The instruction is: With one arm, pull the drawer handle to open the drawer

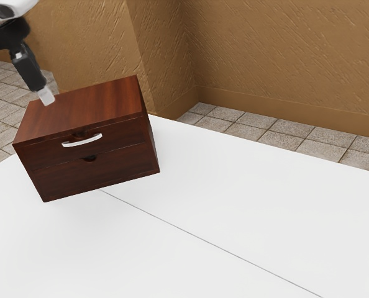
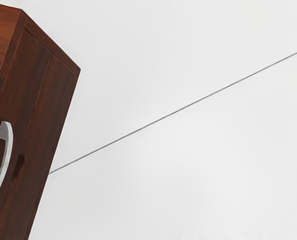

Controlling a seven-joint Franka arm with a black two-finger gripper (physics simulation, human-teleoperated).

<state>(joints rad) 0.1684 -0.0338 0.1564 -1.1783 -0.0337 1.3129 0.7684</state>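
A dark wooden cabinet (image 1: 85, 139) is seen standing on a white table (image 1: 246, 211), toward the exterior view's left. Two drawer fronts are stacked on its near face. The upper drawer (image 1: 119, 131) is fitted with a curved, pale metal handle (image 1: 82, 141); its front looks flush with the cabinet, so the drawer is shown closed. A small dark knob or recess (image 1: 90, 158) is seen on the lower drawer (image 1: 113, 169), just beneath the handle.

The gripper (image 1: 46, 97) is held near the cabinet's upper front, at the exterior view's left, well apart from the handle. Whether the jaws are spread or pressed together cannot be told. Nothing is seen to be gripped.

From the wrist camera, the cabinet (image 2: 23, 125) is seen tilted, with the handle (image 2: 2, 160) on its face and the dark spot (image 2: 19, 161) just beside it. The table (image 2: 188, 60) is crossed by a thin grey seam (image 2: 178, 107), which is met by the cabinet's lower edge.

In front of the handle only bare tabletop is seen, and the seam (image 1: 203, 239) runs across it from beneath the cabinet. Behind the table, a tiled floor (image 1: 284, 131) and a rough brown wall (image 1: 271, 49) are shown.
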